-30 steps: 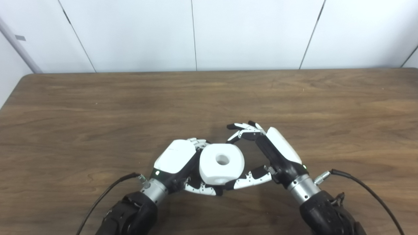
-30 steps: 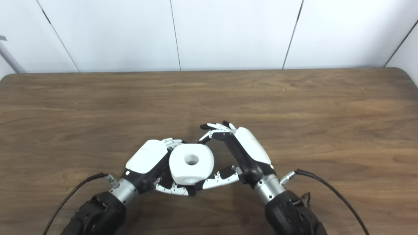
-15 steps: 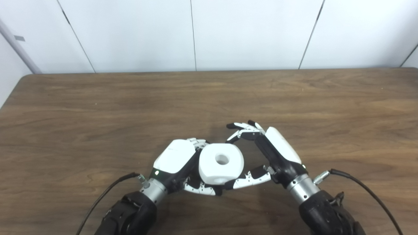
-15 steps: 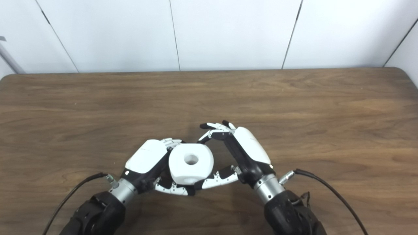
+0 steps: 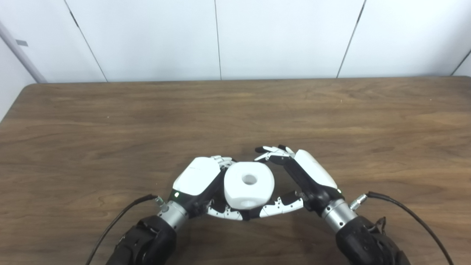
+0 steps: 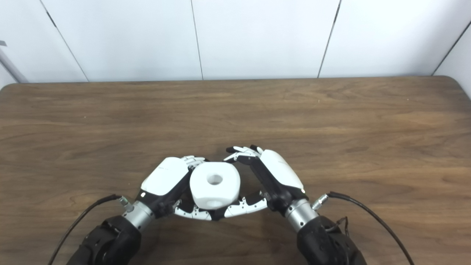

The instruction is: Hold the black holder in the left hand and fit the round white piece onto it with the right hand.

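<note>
The round white piece [image 5: 249, 186] sits between the two hands, low over the near middle of the wooden bench [image 5: 110, 121], with its centre hole facing up. The left hand [image 5: 197, 181] is pressed on its left side with the fingers curled around it. The black holder cannot be made out; probably it is hidden under the white piece or inside this hand. The right hand [image 5: 305, 176] is just beside the piece on the right. Its thumb reaches under the near edge and its fingers [image 5: 270, 154] arch past the far edge, spread apart. I cannot tell whether they touch the piece, so this hand does not appear to hold it.

I judge that the step in hand is the seating of the piece. To do it well, the left hand should stay rigid while the right hand closes evenly from both sides and presses straight down. An uneven push could tilt the piece and jam it.
</note>
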